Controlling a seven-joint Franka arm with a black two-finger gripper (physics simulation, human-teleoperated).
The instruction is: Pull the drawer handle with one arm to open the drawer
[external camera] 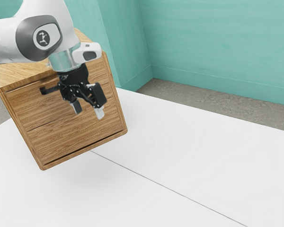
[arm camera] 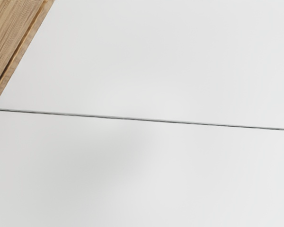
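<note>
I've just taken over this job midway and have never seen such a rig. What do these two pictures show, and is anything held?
The machine is a single white robot arm that ends in a black two-finger gripper. It is all a simulator's render.

The exterior view comes from a camera at the arm's side. It shows a wooden drawer cabinet standing on a white table. The gripper hangs in front of the cabinet's face.

The wrist view comes from a camera on the hand. It looks down at the table, a thin seam and an edge of the cabinet.

Nothing is held. The fingers are apart with nothing between them. The black drawer handle is beside the hand, above the fingertips, and is not gripped yet.
</note>
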